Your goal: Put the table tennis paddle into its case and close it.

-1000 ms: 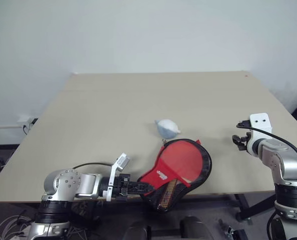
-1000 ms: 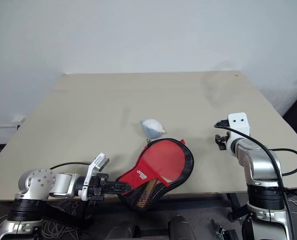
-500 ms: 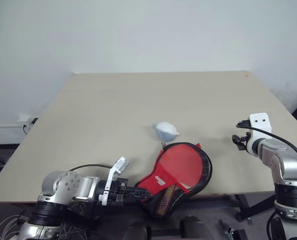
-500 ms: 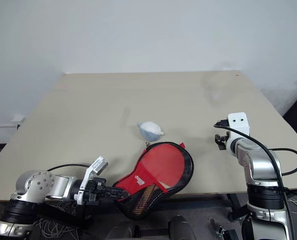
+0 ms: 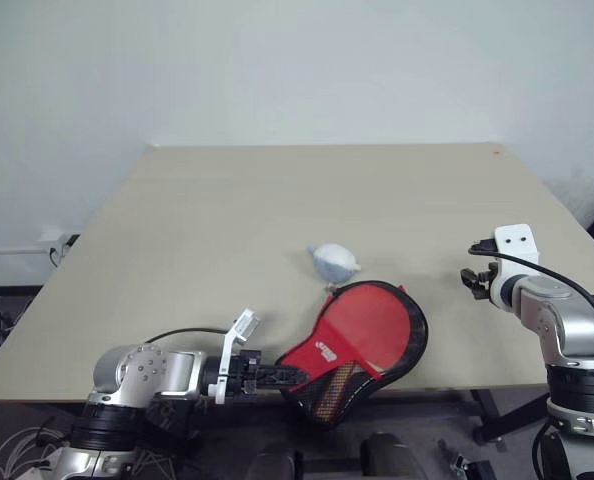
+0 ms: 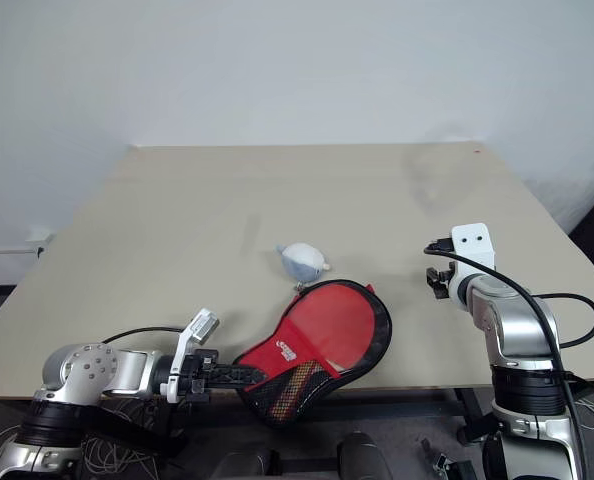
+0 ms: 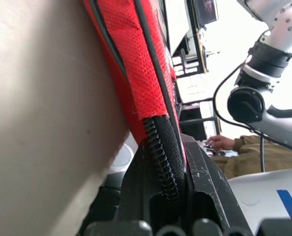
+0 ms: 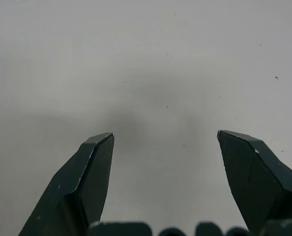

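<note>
**Left tool gripping the case at the counter's near edge**

The case (image 5: pixel 362 335), a paddle-shaped pouch with a red panel and black piping, lies at the near edge of the beige counter (image 5: pixel 277 210). Its round end rests on the counter; its narrow, mesh-patterned end overhangs the edge toward the left tool (image 5: pixel 277 376). The paddle's red face (image 5: pixel 369 322) appears through the case's window, so the paddle lies inside; its handle cannot be made out. The left tool points sideways along the counter edge, and its fingers are closed tight on the narrow end of the case. The left wrist view shows the zip (image 7: pixel 160 152) and red mesh fabric pinched between the black fingers (image 7: pixel 205 172); whether the zip is drawn fully shut cannot be told.

A small white lump (image 5: pixel 333 260) sits just beyond the round end of the case, close to it but apart.

The right tool (image 5: pixel 469 277) hangs above the counter well to the right of the case. Its fingers (image 8: pixel 89 172) stand wide apart over bare counter and hold nothing.
</note>
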Motion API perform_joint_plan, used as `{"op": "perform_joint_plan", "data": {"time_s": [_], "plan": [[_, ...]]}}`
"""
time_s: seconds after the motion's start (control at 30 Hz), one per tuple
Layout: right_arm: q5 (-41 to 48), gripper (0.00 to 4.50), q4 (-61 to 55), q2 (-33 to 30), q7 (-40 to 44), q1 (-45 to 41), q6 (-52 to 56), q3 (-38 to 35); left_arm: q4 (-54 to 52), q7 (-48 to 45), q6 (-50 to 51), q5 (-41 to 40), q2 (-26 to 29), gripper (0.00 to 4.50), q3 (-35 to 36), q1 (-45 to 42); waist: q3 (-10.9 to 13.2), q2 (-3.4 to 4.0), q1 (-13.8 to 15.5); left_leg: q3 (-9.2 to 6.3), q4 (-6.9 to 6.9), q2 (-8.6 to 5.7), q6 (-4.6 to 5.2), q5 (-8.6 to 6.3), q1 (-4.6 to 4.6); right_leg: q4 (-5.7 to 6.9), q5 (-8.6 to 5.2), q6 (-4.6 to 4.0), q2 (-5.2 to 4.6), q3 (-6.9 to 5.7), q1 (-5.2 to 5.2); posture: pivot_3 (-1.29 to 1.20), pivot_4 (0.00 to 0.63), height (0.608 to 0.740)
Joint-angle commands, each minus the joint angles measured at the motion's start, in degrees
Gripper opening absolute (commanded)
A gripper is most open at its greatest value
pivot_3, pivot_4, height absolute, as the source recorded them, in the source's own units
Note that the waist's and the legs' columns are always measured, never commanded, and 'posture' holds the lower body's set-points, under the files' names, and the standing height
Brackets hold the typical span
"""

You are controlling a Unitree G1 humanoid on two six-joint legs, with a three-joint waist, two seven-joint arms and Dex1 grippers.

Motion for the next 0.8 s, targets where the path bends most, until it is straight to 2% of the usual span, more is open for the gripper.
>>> {"op": "perform_joint_plan", "data": {"time_s": [0.03,0.07,0.13,0.43,0.8], "plan": [[-0.6,3.64,-0.8,-0.5,0.0,-1.7,-0.9,-0.8,-0.2,-0.2,-1.3,-0.6,-0.4,0.00,2.1,-1.4,0.0,0.00,0.0,0.00,0.00,0.00,0.00,0.00,0.00,0.00,0.00,0.00,0.00,0.00,0.00,0.00,0.000,0.740],[-0.6,3.64,-0.8,-0.5,0.0,-1.7,-0.9,-0.8,-0.2,-0.2,-1.4,-0.5,-0.4,0.00,2.0,-1.4,0.0,0.00,0.0,0.00,0.00,0.00,0.00,0.00,0.00,0.00,0.00,0.00,0.00,0.00,0.00,0.00,0.000,0.740],[-0.6,3.64,-0.8,-0.5,0.0,-1.7,-0.9,-0.7,-0.3,-0.2,-1.5,-0.3,-0.3,0.64,1.8,-1.4,0.0,0.00,0.0,0.00,0.00,0.00,0.00,0.00,0.00,0.00,0.00,0.00,0.00,0.00,0.00,0.00,0.000,0.740],[-0.6,3.64,-0.8,-0.5,0.0,-1.8,-0.9,-0.8,-0.4,-0.3,-1.6,-0.4,0.3,2.90,2.1,-0.7,0.0,0.00,0.0,0.00,-0.03,0.00,0.00,0.00,0.00,0.00,0.00,0.00,0.00,0.00,-0.01,0.00,0.000,0.740],[-0.6,3.64,0.4,-0.5,0.2,-2.4,-1.5,-0.3,7.3,5.4,-4.6,1.2,-2.9,2.90,9.7,-3.0,0.0,-0.01,0.0,-0.01,-0.03,0.01,0.00,0.00,0.02,0.00,0.00,0.00,0.00,-0.02,0.00,0.00,0.000,0.740]]}}
